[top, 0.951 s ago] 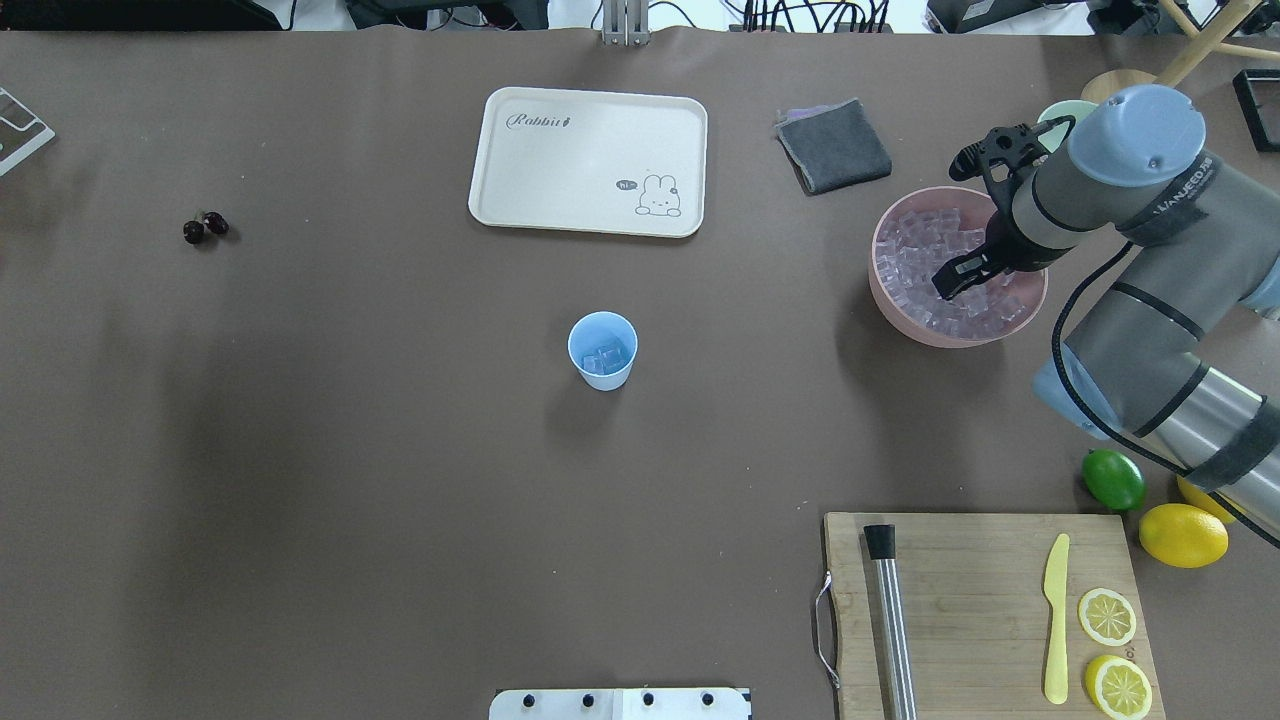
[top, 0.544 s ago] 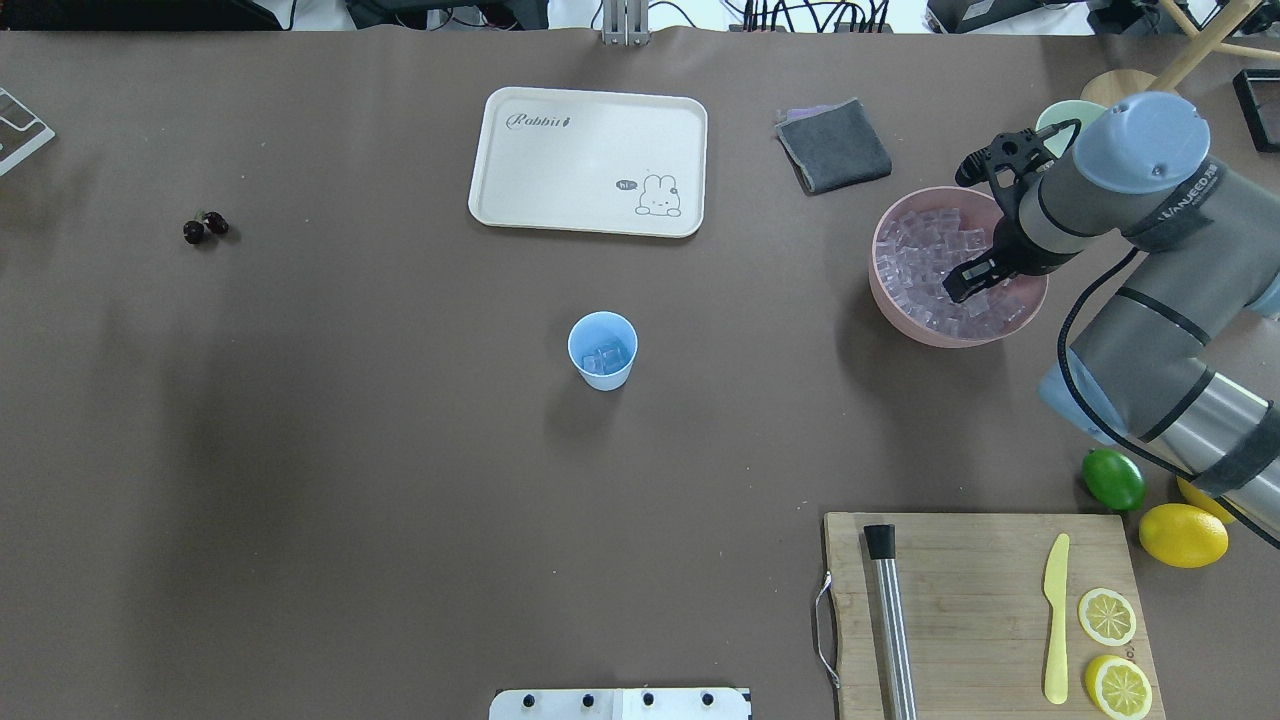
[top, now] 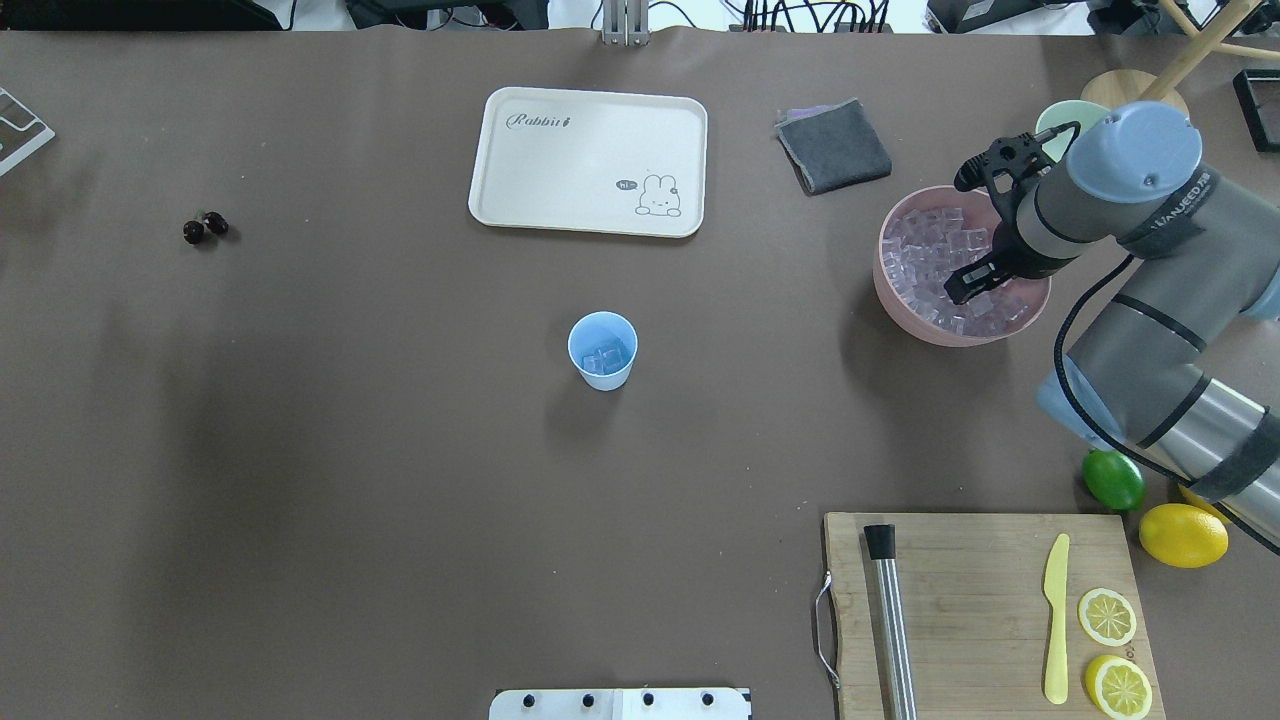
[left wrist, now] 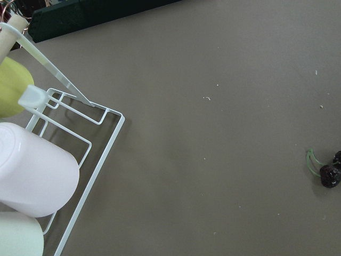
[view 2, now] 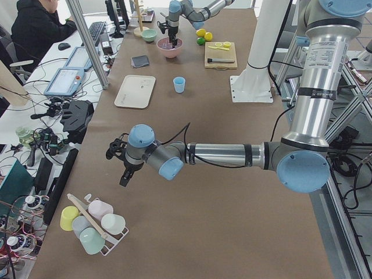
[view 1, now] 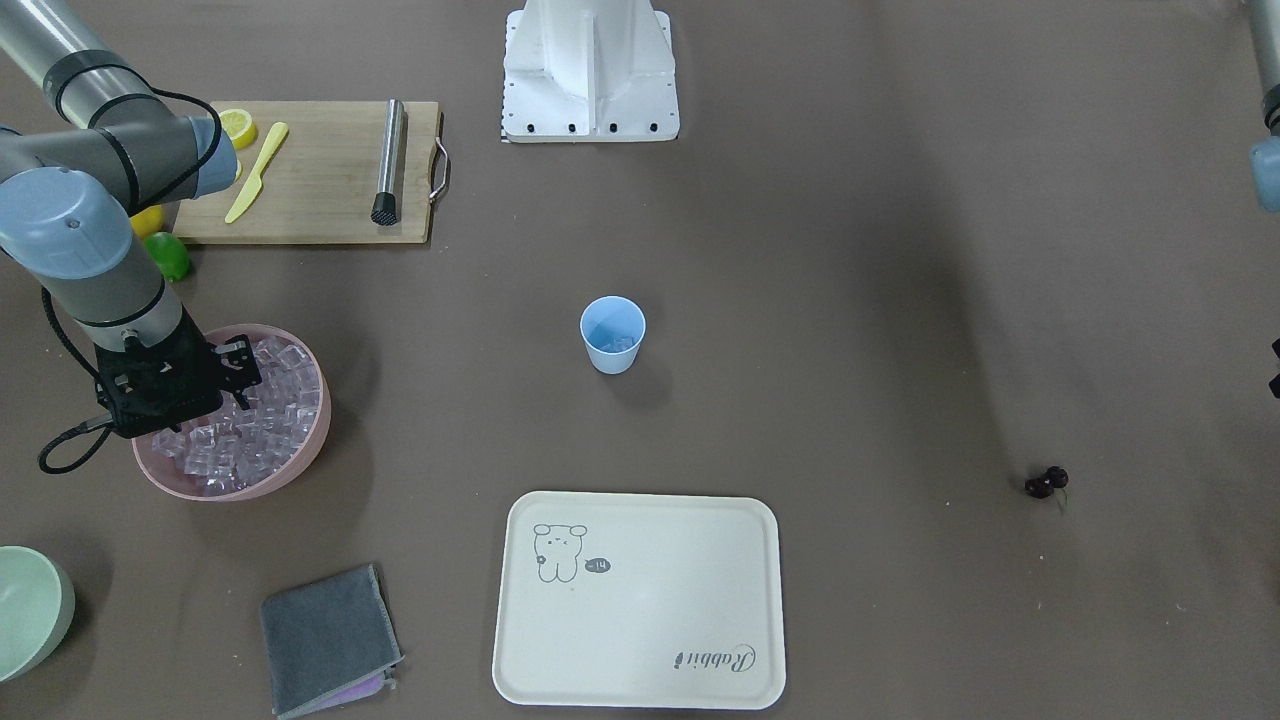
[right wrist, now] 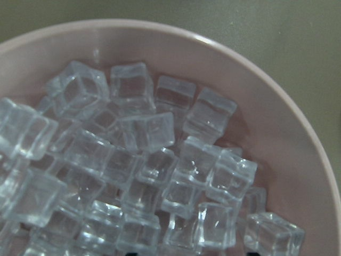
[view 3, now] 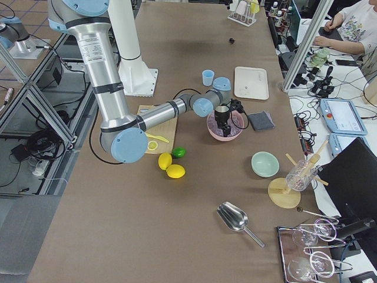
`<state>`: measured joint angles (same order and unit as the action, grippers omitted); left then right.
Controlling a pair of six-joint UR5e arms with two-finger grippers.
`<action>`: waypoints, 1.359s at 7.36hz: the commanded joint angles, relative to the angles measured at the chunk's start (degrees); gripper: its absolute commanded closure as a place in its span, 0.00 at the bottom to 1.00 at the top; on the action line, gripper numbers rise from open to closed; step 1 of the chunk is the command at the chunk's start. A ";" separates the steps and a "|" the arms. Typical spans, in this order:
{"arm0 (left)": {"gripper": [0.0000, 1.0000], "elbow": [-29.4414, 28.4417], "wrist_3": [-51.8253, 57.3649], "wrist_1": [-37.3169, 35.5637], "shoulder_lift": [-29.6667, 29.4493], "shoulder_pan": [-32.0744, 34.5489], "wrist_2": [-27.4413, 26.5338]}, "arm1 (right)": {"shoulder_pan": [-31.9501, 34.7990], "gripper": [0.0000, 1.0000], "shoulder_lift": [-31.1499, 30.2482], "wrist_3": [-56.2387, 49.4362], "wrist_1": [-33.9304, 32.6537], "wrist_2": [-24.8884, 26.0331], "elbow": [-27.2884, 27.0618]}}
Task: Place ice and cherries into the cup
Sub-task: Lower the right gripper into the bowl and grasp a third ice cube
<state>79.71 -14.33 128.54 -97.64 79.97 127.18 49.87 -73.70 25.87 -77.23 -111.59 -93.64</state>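
My right gripper [top: 962, 288] had edged rightward, low over the ice [top: 925, 240] in the pink bowl [top: 897, 312], jaws' gap not discernible; I judged one top cube best pinched squarely, away from the rim, then lifted across open table [top: 400, 450] to the cup [top: 603, 375] mid-table, cherries [top: 205, 228] lying far left.

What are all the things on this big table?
cup: one, light blue, middle, some ice inside
ice: many, clear, in pink bowl
cherries: one pair, dark red, robot's far left
tray: one, cream, beyond cup
cloth: one, grey, beside tray
cutting board: one, wooden, holds metal rod, yellow knife, two lemon slices
lime: one, green, beside board
lemons: two, yellow, beside lime
green bowl: one, pale, beyond pink bowl
right arm: one, grey-blue, jaws low over ice
left arm: one, grey-blue, near cup rack
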 commanded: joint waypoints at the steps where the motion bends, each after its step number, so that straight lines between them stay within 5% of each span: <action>1: 0.02 -1.48 -0.25 2.23 0.08 -0.08 0.00 | -0.56 0.26 0.04 0.14 -0.02 1.20 -0.13; 3: 0.02 -2.10 -0.25 2.50 0.08 -0.17 0.00 | -0.65 0.38 0.05 0.14 -0.02 1.20 -0.48; 10: 0.02 -1.84 -0.25 2.50 0.25 -0.34 0.00 | -0.65 0.57 -0.04 0.67 -0.02 1.90 -0.84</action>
<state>77.76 -14.59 131.04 -97.37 79.69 127.18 49.21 -73.72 26.37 -77.25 -109.74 -94.47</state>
